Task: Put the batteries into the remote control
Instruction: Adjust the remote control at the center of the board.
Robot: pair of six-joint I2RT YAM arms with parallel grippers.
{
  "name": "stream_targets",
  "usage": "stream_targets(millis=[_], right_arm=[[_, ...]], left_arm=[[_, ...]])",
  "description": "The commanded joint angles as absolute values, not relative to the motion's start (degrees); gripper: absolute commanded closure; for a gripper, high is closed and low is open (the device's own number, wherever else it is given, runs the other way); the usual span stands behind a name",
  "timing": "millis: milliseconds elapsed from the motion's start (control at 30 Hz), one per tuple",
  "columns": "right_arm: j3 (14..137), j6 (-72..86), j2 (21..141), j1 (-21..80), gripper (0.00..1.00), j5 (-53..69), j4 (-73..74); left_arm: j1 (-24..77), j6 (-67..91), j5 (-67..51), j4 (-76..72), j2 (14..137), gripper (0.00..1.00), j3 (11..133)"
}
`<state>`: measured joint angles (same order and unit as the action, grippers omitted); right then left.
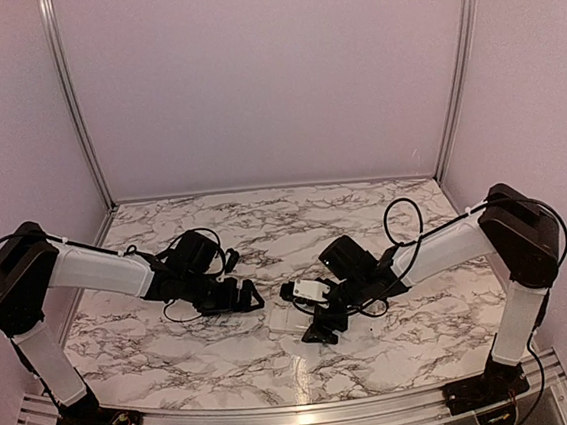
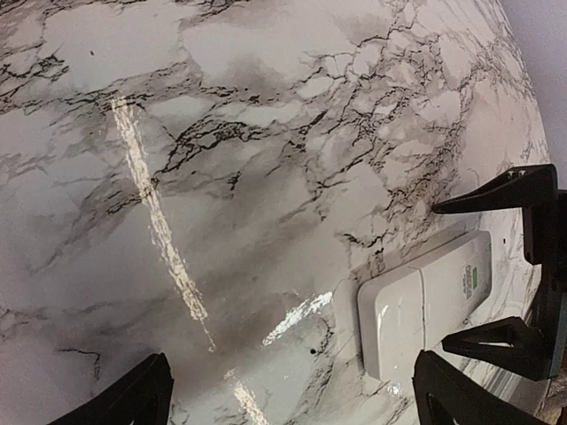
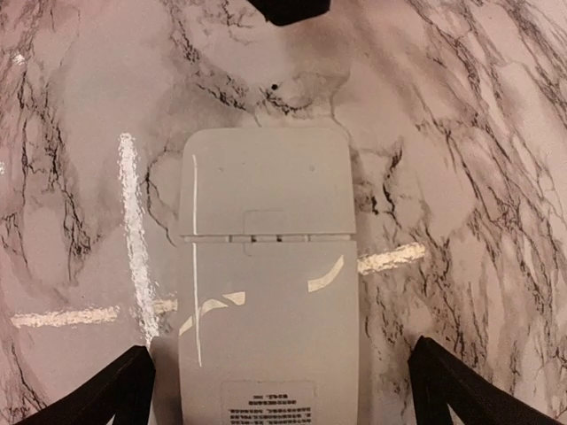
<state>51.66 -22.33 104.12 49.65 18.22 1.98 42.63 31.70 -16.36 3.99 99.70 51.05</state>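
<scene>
My right gripper [image 3: 283, 376], wide open and empty over the remote control [image 3: 266, 274], may skid it if I close off-centre.

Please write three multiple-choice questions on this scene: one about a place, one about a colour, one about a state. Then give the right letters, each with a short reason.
1. Where does the remote control lie?
A. Between the fingers of the right gripper
B. Against the back wall
C. On the metal frame

2. What colour is the remote control?
A. Black
B. White
C. Red

3. How is its battery cover?
A. Lying aside
B. Half open
C. Closed

Answers: 1 A, the open fingers straddle it on the marble table; 2 B, its shell is white; 3 C, the cover sits flush on the upturned back.
</scene>
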Motion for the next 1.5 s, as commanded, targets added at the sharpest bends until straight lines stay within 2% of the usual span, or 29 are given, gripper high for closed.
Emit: stream_targets(millis=[0, 467, 667, 1067, 1300, 1467], right_arm=[[53.9, -21.3, 105.0, 49.7, 0.01, 8.4, 13.1], [54.1, -20.5, 103.9, 41.5, 0.01, -2.6, 13.4], [57.8, -20.4, 107.7, 39.4, 0.01, -3.1, 11.5], [67.8, -23.5, 115.3, 39.8, 0.01, 6.1, 11.1], [67.3, -20.8, 109.6, 38.7, 0.01, 9.6, 11.4], [59.7, -12.5, 101.0, 38.7, 0.04, 16.6, 9.1]], left_arm=[[41.4, 31.1, -14.2, 9.2, 99.5, 0.01, 49.9], [39.7, 30.5, -13.6, 8.8, 97.8, 0.01, 48.9], [39.7, 30.5, -14.1, 7.9, 98.3, 0.01, 48.6], [39.7, 30.4, -15.5, 5.2, 96.9, 0.01, 46.8], [39.7, 28.0, -16.1, 3.7, 99.1, 0.01, 50.9], [39.7, 23.3, -18.2, 3.1, 103.7, 0.01, 58.4]])
